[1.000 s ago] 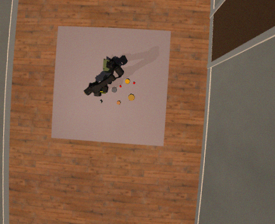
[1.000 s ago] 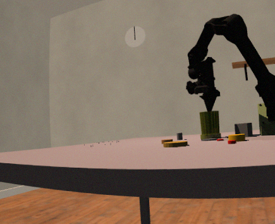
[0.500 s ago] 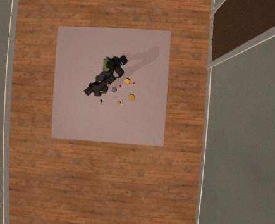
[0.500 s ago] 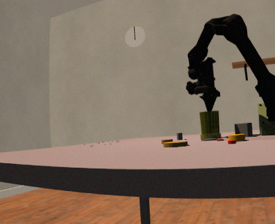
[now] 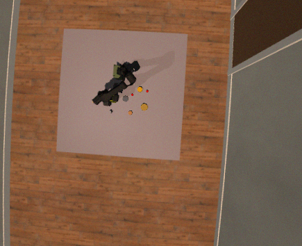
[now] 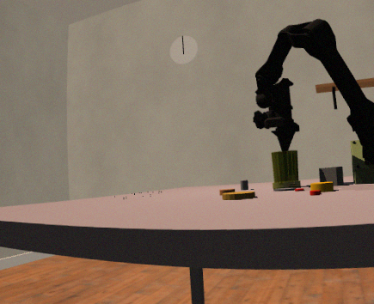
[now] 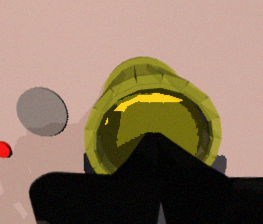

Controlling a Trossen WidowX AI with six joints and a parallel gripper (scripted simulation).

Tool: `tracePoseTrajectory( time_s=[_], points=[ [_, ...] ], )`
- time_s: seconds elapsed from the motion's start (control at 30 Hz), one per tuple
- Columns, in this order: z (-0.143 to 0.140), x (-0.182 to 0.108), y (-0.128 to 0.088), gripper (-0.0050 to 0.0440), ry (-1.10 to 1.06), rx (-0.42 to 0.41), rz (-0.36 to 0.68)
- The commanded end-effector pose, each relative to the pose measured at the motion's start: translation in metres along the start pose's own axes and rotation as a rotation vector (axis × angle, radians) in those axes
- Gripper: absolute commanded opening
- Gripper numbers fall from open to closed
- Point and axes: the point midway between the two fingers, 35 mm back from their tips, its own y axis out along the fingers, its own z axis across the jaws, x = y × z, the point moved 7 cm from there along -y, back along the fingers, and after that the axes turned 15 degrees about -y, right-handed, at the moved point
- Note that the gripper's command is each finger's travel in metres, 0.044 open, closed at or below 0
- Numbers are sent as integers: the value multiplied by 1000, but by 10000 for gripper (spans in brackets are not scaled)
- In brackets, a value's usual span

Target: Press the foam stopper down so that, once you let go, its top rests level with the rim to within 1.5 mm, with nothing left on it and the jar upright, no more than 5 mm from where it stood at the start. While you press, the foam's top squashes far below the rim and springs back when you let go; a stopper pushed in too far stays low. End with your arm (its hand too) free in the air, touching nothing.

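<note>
Gripper [image 6: 285,148] clenched, empty, tip in mouth of jar [image 6: 285,168] standing right of centre on table [image 6: 164,213]. Stopper [image 7: 157,120] looks soft, springy: no grasping, just press top centre, gently; overpush probably stays low.

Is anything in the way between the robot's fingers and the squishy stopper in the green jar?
No, nothing visible. The shut gripper points straight down into the jar, its fingers over the yellow stopper inside the rim.
</note>
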Motion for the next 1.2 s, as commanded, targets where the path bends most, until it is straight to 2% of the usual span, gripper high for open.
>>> tracePoseTrajectory(
  time_s=[0.0, 1.17],
  points=[
    [3, -2, 8, 0, 0, 10, 26],
    [3, -2, 12, 0, 0, 10, 26]
  ],
)
